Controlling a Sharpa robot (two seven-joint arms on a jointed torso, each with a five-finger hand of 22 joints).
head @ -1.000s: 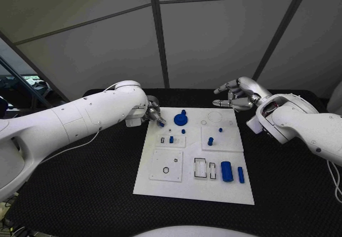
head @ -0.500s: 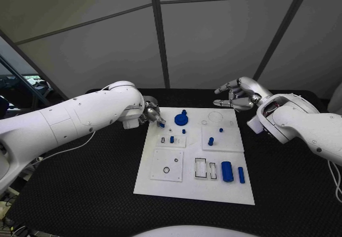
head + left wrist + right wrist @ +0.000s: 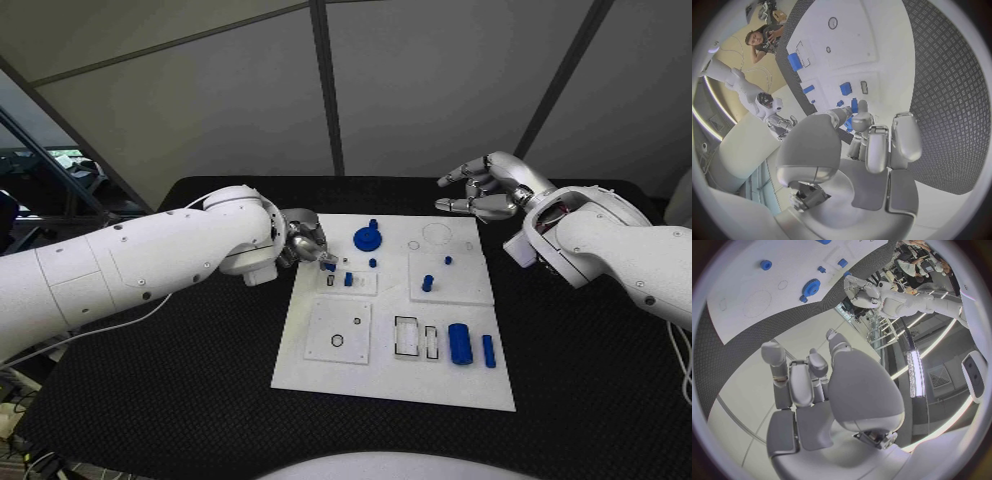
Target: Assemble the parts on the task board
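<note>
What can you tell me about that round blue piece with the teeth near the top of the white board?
The blue gear is a flat, round disc with small teeth around its rim, a raised hub in the middle and a short blue peg rising at its far edge. It looks like matte plastic. It lies flat on the task board near the far edge, left of a faint circular outline. Nothing touches it: the left hand is at the board's left edge beside it, and the right hand hangs apart beyond the board's far right corner.

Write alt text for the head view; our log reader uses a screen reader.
The robot's left hand reaches over the left edge of the white task board, fingertips by a small blue part. The right hand hovers empty beyond the board's far right corner.
</note>
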